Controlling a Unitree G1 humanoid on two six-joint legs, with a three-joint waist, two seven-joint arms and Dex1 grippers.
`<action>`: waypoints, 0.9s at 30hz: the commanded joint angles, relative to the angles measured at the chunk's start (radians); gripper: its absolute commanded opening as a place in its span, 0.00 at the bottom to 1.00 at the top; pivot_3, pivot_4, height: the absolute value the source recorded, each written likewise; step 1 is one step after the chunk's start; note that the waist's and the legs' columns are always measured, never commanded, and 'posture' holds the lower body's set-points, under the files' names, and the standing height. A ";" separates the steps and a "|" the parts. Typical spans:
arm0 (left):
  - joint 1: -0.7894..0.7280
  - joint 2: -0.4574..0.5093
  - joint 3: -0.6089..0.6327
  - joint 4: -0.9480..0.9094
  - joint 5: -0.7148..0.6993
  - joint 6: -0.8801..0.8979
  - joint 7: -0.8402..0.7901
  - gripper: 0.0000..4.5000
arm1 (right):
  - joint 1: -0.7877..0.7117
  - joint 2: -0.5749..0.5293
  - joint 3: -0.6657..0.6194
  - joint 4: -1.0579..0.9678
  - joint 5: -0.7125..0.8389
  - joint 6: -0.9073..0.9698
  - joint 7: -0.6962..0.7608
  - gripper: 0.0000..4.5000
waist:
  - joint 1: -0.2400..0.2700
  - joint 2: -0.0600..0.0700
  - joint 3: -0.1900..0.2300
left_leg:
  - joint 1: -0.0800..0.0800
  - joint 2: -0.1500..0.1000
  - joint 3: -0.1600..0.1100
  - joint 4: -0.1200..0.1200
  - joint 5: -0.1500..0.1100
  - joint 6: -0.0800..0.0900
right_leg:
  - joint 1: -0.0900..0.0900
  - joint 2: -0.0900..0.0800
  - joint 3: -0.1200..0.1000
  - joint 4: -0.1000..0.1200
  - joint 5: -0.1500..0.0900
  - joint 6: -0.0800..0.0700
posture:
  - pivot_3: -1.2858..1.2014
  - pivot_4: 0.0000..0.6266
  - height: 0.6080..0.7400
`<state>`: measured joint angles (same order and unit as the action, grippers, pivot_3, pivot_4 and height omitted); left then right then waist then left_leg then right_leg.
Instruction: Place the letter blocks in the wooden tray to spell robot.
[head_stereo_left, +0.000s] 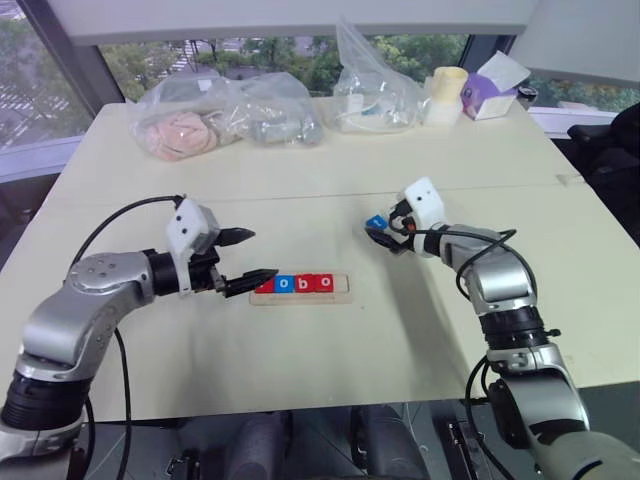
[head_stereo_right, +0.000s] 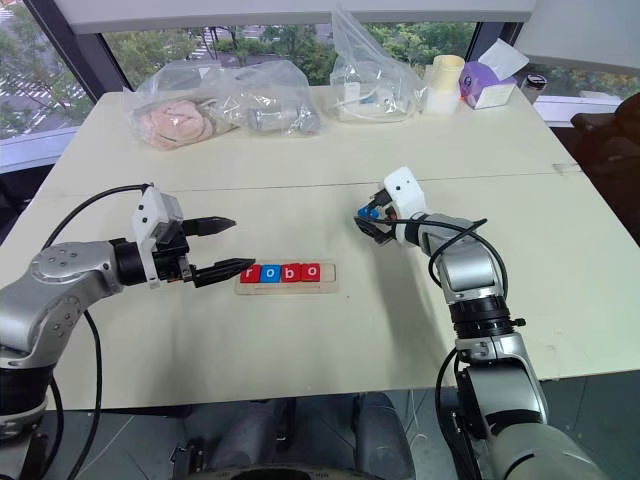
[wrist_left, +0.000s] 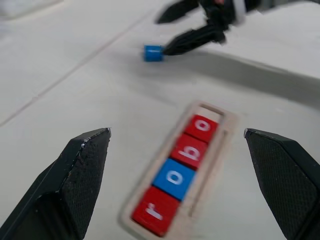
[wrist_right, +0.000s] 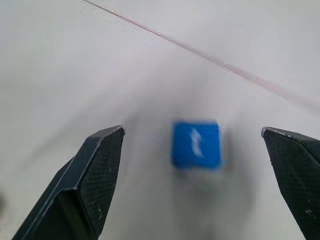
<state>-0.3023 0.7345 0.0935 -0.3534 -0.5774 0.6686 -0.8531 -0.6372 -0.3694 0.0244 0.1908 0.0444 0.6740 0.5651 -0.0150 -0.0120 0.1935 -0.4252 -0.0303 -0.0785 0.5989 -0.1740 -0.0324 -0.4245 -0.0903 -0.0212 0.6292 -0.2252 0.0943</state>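
Wooden tray (head_stereo_left: 300, 288) – long, narrow, pale wood with rounded corners – lies on the cream table (head_stereo_left: 300, 190) near the front middle. Its shallow slot holds four letter blocks (wrist_left: 180, 172) in a row: red r (wrist_left: 155, 216), blue o (wrist_left: 174, 178), red b (wrist_left: 191, 151), red o (wrist_left: 202, 127), white lowercase letters reading "robo". The last place at the tray's right end is bare wood.

Fifth block – blue t (wrist_right: 196, 144) – lies flat on the table well apart from the tray, up and to its right, white "t" legible in the right wrist view.

Right gripper (head_stereo_left: 385, 233): fingers spread wide, blue t on the table between and just ahead of the tips; not clamped on it.

Left gripper (head_stereo_left: 245, 258): fingers wide apart, holding nothing, at the tray's left end; one fingertip overlaps the r end in the head views.

Far edge of the table: clear plastic bags (head_stereo_left: 225, 115), a pale cup (head_stereo_left: 447, 95), a purple-and-white box (head_stereo_left: 492, 90); no writing readable there.
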 joint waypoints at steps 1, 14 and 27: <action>-0.045 -0.017 0.010 0.000 0.001 -0.014 0.027 1.00 | -0.010 0.034 -0.013 -0.015 0.014 0.017 -0.053 0.99 | 0.000 0.000 0.000 | 0.000 0.000 0.000 0.000 0.000 0.000 | 0.000 0.000 0.000 0.000 0.000 0.000 | 0.52 0.24 1.00; -0.046 -0.047 -0.025 0.017 0.049 -0.036 0.050 1.00 | -0.090 0.083 -0.003 0.216 -0.001 -0.127 -0.147 0.34 | -0.003 0.000 0.000 | 0.001 0.001 0.001 0.000 0.000 0.000 | 0.000 0.002 0.002 0.000 0.000 0.000 | 0.52 0.24 1.00; -0.005 0.040 -0.109 -0.083 0.058 -0.049 -0.065 1.00 | 0.216 0.256 -0.167 -0.679 0.007 0.507 -0.494 0.26 | 0.002 0.001 -0.001 | 0.000 0.002 0.000 -0.001 0.000 0.000 | -0.002 0.003 0.004 0.001 -0.001 -0.001 | 0.52 0.24 1.00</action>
<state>-0.2913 0.7740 -0.0065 -0.4027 -0.5201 0.6406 -0.9054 -0.4265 -0.1368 -0.1414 -0.3392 0.0330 1.0912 0.0911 -0.0126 -0.0111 0.1928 -0.4252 -0.0282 -0.0780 0.5977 -0.1740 -0.0322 -0.4268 -0.0876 -0.0175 0.6305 -0.2271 0.0909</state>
